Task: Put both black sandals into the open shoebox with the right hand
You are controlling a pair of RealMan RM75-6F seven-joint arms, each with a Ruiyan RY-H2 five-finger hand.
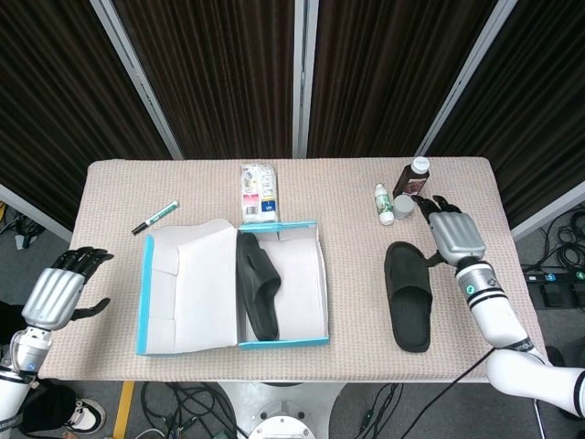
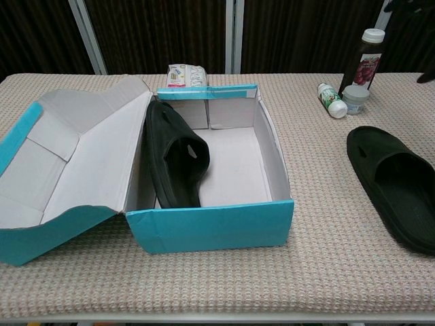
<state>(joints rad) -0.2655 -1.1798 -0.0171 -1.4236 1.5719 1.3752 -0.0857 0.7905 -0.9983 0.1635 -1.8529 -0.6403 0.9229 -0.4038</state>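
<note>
The teal open shoebox (image 1: 315, 274) sits left of the table's centre, its lid (image 1: 187, 288) folded out to the left. One black sandal (image 1: 259, 285) stands on its side inside, against the box's left wall; in the chest view this sandal (image 2: 175, 153) leans there too. The other black sandal (image 1: 408, 294) lies flat on the table to the right of the box, also seen as the sandal (image 2: 394, 183) in the chest view. My right hand (image 1: 452, 233) hovers open just right of that sandal's far end, holding nothing. My left hand (image 1: 62, 291) hangs open off the table's left edge.
A wipes packet (image 1: 258, 194) lies behind the box. A green marker (image 1: 155, 217) rests at the far left. A small white bottle (image 1: 385, 203), a small jar (image 1: 403, 207) and a dark bottle (image 1: 413, 176) are just behind my right hand.
</note>
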